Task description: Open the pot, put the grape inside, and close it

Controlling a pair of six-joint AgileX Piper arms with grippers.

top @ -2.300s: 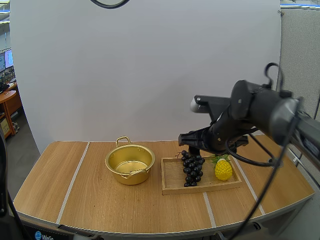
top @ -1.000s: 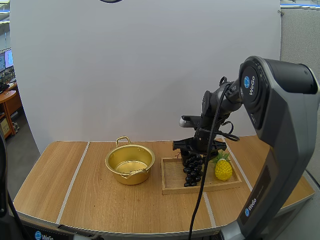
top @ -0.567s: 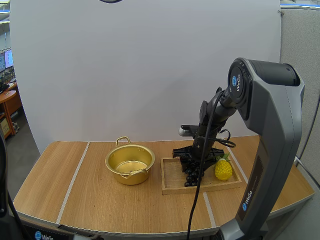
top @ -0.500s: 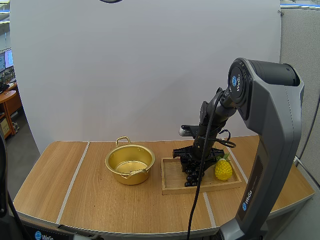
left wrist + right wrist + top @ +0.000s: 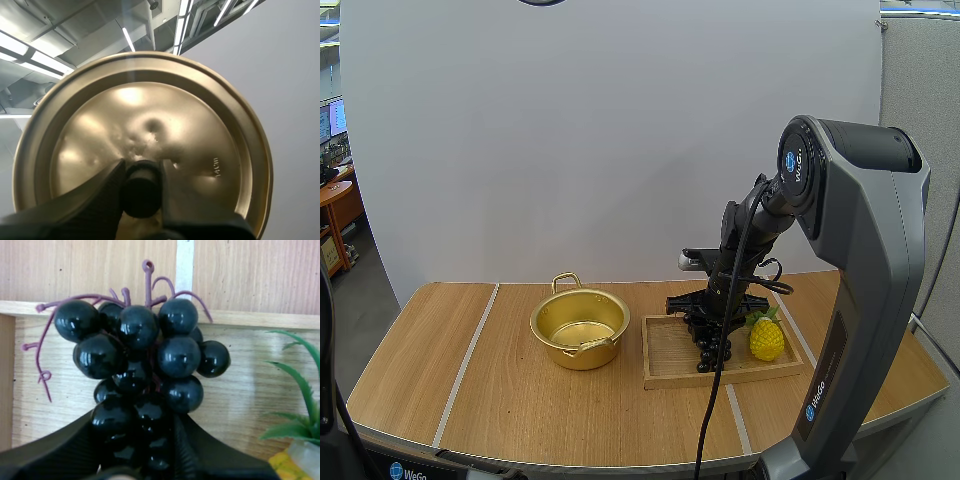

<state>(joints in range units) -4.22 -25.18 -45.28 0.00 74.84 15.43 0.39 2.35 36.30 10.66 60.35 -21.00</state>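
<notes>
Right arm point(image 5: 860, 250): upright column rising from the near edge of the bench point(image 5: 520, 410), forearm folded steeply down, wrist aimed at the wooden tray point(image 5: 665, 380).

Right gripper point(image 5: 708, 318) point(image 5: 137, 440): closed on the bunch of grapes point(image 5: 710, 345) point(image 5: 145, 355). Its fingers point(image 5: 60, 450) flank the end of the bunch nearest the wrist and pinch the berries between them. The purple stem points away from the wrist. The bunch is directly below the gripper, over the tray; contact with the tray cannot be told.

Just right of this gripper, on the same tray: yellow toy pineapple point(image 5: 766, 340).

Left of the gripper, apart from the tray: gold pot point(image 5: 580, 328), open, on the bench.

Left gripper point(image 5: 141, 175): clamped on the black knob point(image 5: 141, 195) of the gold lid point(image 5: 190, 130).

Beyond the bench: white screen point(image 5: 620, 150).
</notes>
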